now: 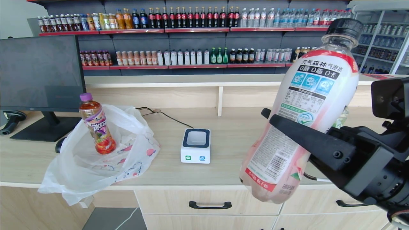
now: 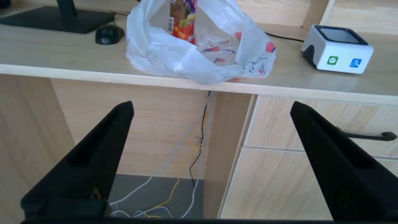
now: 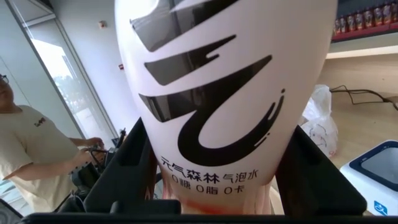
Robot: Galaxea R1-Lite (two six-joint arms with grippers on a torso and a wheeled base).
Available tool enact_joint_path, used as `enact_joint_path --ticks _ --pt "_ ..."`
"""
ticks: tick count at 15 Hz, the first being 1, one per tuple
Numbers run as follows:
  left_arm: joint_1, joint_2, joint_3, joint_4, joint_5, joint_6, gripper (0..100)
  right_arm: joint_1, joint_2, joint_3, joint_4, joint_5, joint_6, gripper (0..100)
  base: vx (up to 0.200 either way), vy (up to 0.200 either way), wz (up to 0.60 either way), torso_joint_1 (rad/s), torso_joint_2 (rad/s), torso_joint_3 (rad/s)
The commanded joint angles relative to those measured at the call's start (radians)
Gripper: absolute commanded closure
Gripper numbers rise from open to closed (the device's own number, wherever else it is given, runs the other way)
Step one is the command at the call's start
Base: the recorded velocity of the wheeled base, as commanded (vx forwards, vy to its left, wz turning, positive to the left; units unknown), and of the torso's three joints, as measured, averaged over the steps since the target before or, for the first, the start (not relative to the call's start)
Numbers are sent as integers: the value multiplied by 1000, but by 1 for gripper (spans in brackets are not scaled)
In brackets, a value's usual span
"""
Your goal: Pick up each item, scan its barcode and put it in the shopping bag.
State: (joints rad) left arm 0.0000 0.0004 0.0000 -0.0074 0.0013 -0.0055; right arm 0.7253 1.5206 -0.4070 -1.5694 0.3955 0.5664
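Our right claw (image 1: 271, 117) is clamped around the middle of the pink-and-white sparkling water bottle (image 1: 303, 105), which hangs tilted in the air at the right of the head view, cap toward the upper right and base low over the front edge of the surface (image 1: 223, 127). We judge the step in hand to be the scan. The barcode (image 1: 276, 163) sits low on the label, facing us rather than the scanner (image 1: 195, 145) at the centre of the frame. So we should carry the bottle toward centre and roll the wrist until that panel looks down onto the scanner's window. We should hold it steady just above the window without touching, and keep the grip firm so the smooth body does not slip. Our left claw (image 2: 211, 112) hangs open below the surface edge. The shopping bag (image 1: 80, 159) lies at the left with a tea bottle (image 1: 97, 124) standing in it. The far finger is hidden behind the bottle, and so is most of a pale greenish thing we cannot identify. How wide the bag's mouth gapes is hard to tell.
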Motion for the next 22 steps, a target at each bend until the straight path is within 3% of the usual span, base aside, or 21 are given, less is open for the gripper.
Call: enact_joint_path --ticks 1,14,16,19,22 --pt "0 0 0 0 0 -1 0 0 -5 4 -1 0 0 100 0 0 0 0 0 0" --pt "0 0 0 0 0 -1 0 -1 -2 10 -1 0 -23 100 0 0 0 0 0 0" --pt "0 0 0 0 0 -1 0 -12 19 36 -1 -14 -77 100 0 0 0 0 0 0" --pt "0 0 0 0 0 -1 0 -153 118 53 -1 -18 -321 100 0 0 0 0 0 0" --pt "0 0 0 0 0 1 0 -207 139 40 -1 -26 -416 100 0 0 0 0 0 0"
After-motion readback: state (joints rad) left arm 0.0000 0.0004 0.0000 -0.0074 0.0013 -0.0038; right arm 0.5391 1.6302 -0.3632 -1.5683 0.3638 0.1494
